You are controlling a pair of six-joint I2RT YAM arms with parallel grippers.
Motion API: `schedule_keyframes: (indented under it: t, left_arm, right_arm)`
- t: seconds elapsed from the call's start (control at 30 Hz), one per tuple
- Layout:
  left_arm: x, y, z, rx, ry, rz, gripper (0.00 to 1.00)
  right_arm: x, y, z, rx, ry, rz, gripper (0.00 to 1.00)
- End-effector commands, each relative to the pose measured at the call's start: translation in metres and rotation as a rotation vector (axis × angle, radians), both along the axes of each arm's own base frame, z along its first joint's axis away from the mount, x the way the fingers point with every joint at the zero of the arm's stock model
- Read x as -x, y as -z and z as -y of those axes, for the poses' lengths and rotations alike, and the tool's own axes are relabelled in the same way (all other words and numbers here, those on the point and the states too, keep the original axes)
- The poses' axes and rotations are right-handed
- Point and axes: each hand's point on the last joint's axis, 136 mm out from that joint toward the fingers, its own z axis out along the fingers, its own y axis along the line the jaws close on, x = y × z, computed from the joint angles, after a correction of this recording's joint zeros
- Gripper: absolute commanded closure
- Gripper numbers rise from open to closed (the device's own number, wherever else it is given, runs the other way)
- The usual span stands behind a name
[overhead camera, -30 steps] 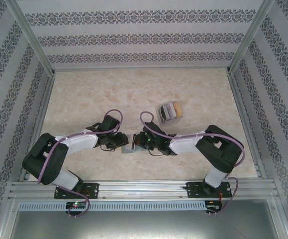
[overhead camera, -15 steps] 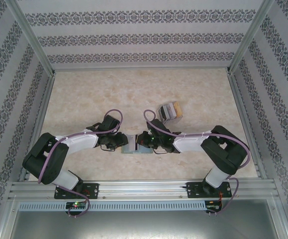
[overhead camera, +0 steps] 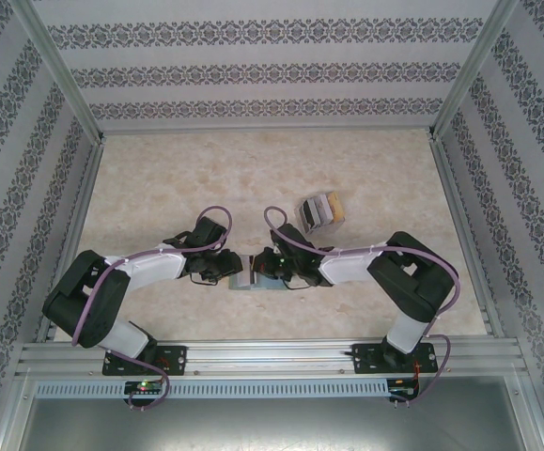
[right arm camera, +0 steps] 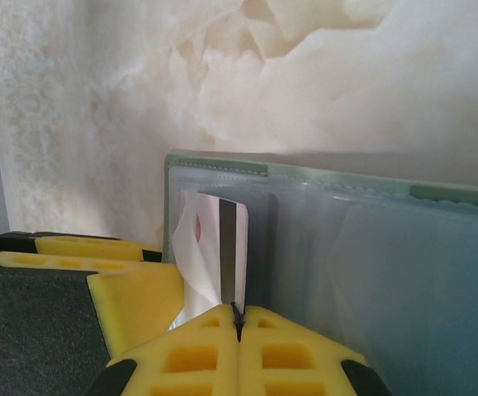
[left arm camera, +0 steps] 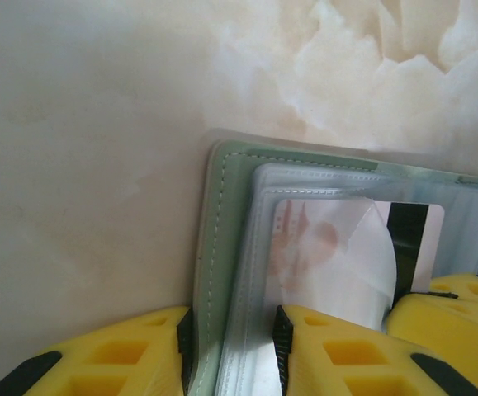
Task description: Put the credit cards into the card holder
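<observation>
Reaching arms: both are bent at the elbow, forearms low over the table [overhead camera: 159,178] and pointing inward, wrists almost meeting in the middle of its near half.
Left gripper [left arm camera: 230,326]: partly closed, pinching the left edge of the card holder [left arm camera: 222,198], with the green cover and clear sleeve between its pads.
Right gripper [right arm camera: 239,318]: fully closed on the near edge of one credit card [right arm camera: 222,239] (pale, with a dark stripe), held nearly flat over the holder's left part.
Clear box [overhead camera: 320,210]: far and right of the grippers, well apart from them.
Hard to make out: from above, the grippers cover most of the holder. Whether the card's far edge sits inside a pocket I cannot tell.
Since before: the right elbow has drawn in leftward from half a second ago. The left arm is unchanged.
</observation>
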Motion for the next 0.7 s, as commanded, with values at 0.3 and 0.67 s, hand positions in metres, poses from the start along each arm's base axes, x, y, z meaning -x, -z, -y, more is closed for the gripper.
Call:
schedule_keyframes:
  t: [0.3, 0.67]
  left_arm:
    - [-0.006, -0.004, 0.013, 0.051, 0.009, 0.034, 0.64]
    - [-0.006, 0.000, 0.015, 0.054, 0.013, 0.027, 0.65]
  right_arm:
    - [0.004, 0.004, 0.002, 0.048, 0.057, 0.008, 0.87]
    - [0.008, 0.005, 0.016, 0.098, 0.051, 0.005, 0.82]
